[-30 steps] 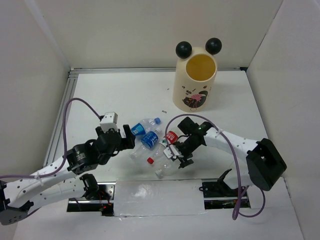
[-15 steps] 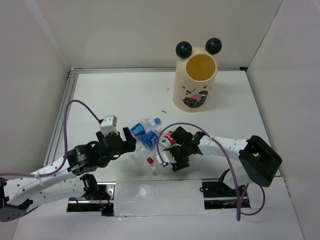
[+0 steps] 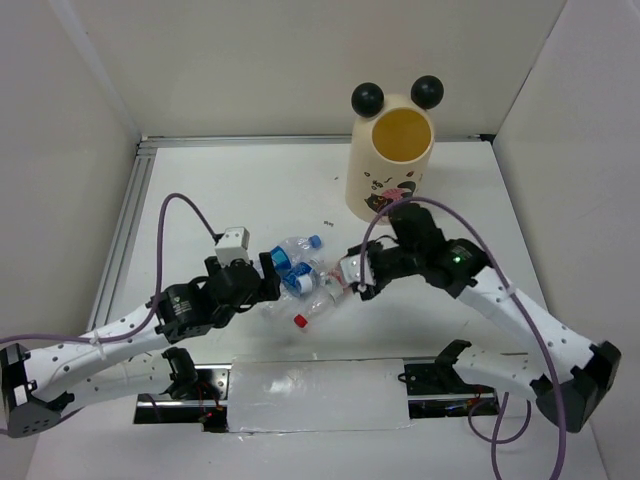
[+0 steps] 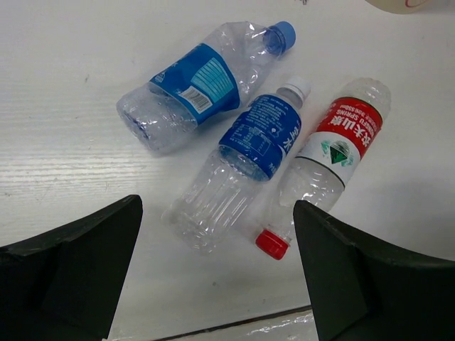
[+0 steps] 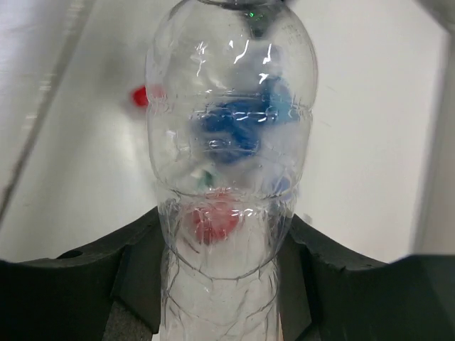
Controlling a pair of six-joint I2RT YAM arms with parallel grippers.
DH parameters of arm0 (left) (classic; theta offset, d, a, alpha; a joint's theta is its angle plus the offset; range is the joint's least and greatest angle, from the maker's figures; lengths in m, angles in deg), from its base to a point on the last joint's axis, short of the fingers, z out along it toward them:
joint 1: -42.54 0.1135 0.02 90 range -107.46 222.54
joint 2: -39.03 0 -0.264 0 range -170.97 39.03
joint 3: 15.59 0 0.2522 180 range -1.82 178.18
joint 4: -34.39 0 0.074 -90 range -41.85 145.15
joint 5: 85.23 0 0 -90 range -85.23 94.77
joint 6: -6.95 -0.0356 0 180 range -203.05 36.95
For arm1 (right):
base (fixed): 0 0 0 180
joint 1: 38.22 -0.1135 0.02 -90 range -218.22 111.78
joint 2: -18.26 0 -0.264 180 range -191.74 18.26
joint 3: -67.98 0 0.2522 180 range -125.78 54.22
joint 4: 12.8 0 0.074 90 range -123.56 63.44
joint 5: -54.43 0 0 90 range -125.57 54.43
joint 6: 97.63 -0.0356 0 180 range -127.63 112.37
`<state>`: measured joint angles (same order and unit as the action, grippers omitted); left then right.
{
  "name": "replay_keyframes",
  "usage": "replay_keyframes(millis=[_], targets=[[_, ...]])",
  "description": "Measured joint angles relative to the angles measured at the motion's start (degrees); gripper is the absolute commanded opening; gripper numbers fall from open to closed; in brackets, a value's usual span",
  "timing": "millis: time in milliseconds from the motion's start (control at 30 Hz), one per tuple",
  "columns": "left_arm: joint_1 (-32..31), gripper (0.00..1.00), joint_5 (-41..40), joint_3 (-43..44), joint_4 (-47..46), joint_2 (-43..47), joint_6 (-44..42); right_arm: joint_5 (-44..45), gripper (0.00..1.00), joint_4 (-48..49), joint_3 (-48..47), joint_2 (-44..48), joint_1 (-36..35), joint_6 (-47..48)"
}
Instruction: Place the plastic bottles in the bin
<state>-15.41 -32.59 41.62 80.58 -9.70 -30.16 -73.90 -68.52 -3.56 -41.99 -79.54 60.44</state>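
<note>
**Right gripper pinches a clear bottle; left gripper gapes before three more**

Right wrist view: the right gripper (image 5: 229, 284) is clamped on a clear bottle (image 5: 231, 142). One black finger presses each side of its narrower part, and its rounded end points away from the wrist. Blue and red shapes show blurred through the plastic, with the white table (image 5: 370, 106) behind.

Left wrist view: the left gripper (image 4: 217, 208) is spread wide and holds nothing. Three bottles lie on their sides just ahead of its fingers. The crumpled blue-cap bottle (image 4: 195, 85) is farthest out, toward the left finger. The white-cap bottle (image 4: 249, 156) lies in the middle, its base nearest the fingertips. The red-cap bottle (image 4: 327, 163) lies just beside it, toward the right finger, its cap pointing back at the gripper.

Top view: the two grippers face each other, the three loose bottles between them. The bin (image 3: 390, 175) stands upright beyond the right gripper, near it but apart.
</note>
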Motion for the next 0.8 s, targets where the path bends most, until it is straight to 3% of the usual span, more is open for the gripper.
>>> replay_keyframes(millis=[233,433,633,800], targets=[[4.28,1.0,0.44,-0.09,-3.23,-0.68,-2.64,5.64,0.33,11.08,-1.46,4.98,16.61,-7.65],[8.68,1.0,3.85,-2.36,-6.36,-0.66,-5.29,1.07,0.33,29.9,-2.23,2.67,32.15,-19.39],[9.55,1.0,6.08,-2.51,-7.28,-0.66,-6.88,-5.86,0.35,47.84,-8.41,-9.14,38.12,-32.92],[9.57,1.0,7.23,-2.56,-7.56,-0.63,-7.67,-9.84,0.37,54.97,-13.86,-17.51,38.64,-39.74]])
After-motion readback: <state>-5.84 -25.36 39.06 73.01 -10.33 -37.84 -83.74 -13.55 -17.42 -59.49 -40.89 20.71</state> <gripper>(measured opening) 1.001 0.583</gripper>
